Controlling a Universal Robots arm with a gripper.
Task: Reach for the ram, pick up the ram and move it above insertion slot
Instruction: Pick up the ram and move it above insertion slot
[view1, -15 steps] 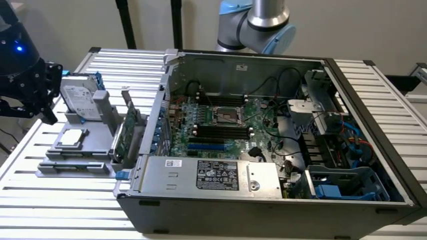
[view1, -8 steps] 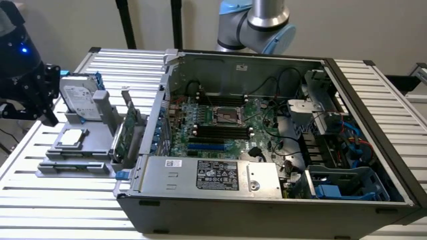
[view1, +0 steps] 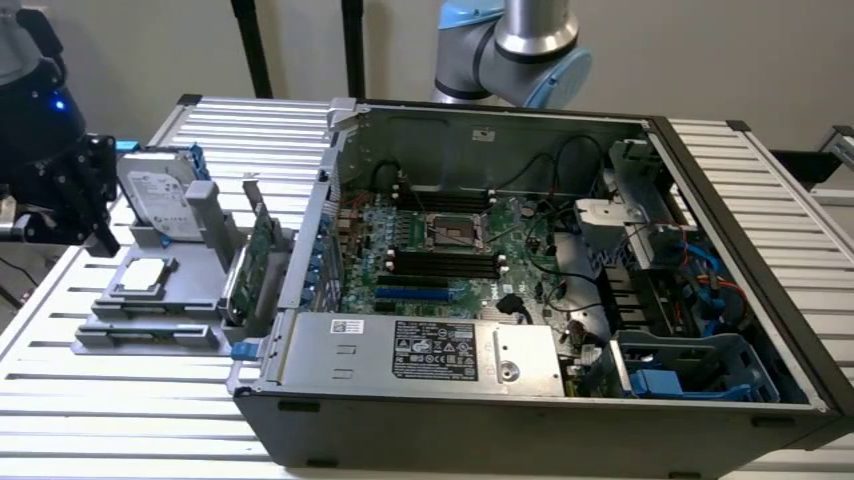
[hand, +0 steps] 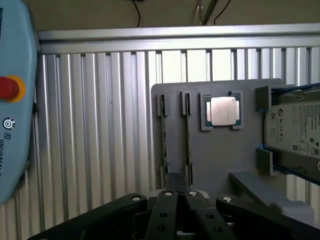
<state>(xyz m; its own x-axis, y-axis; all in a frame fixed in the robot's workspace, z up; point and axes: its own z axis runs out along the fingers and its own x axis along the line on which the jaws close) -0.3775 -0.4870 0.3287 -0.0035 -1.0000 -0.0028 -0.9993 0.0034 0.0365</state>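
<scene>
Here the ram (hand: 187, 140) stands in a holder (hand: 220, 160), just beyond the jaws.

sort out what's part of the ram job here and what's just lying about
Part of the job:
- gripper
- ram, on edge in the grey holder
- insertion slot, one of the black sockets on the motherboard

Just lying about:
- hard drive
- processor chip
- green expansion card
- blue slot
- teach pendant
</scene>
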